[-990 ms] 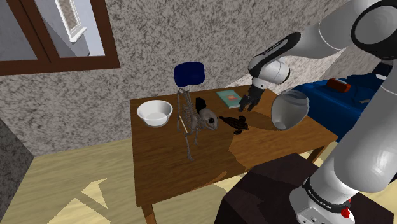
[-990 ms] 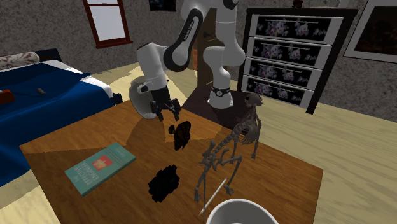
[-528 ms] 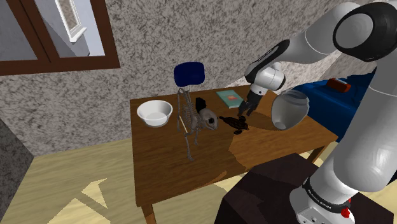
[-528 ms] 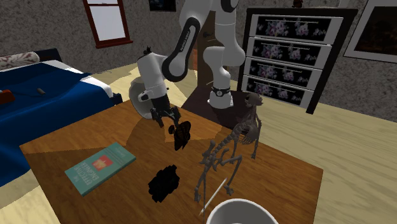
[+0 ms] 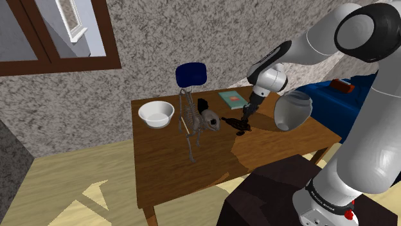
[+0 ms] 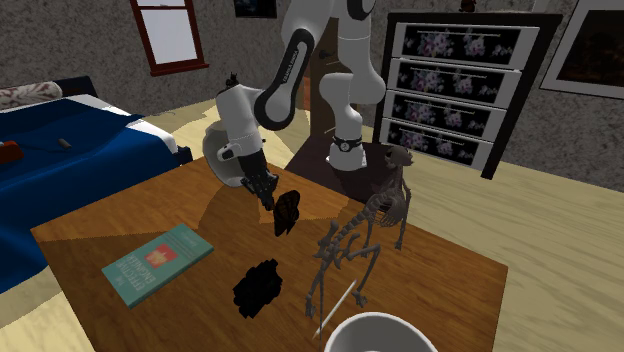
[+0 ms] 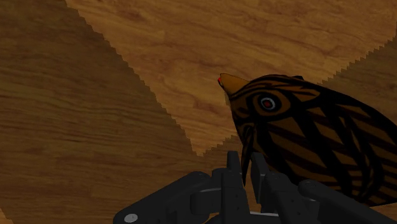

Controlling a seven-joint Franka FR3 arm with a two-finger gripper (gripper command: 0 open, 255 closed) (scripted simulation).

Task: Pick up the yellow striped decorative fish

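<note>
The hand is low over the worktop. Its fingers are drawn narrow, pinching a thin edge of the decorative fish. The fish is dark orange with black stripes and sits on the worktop between the skeleton figure and the book. The grasp looks made. Next comes a slow, straight lift, since an edge hold may slip.

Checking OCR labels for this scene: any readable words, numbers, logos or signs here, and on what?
None can be read.
teal book: a reddish emblem and faint lines on the cover, too blurred to read.
arm's base ring: small dark lettering, too small to read.
striped fish: stripes and an eye, no text.
</note>
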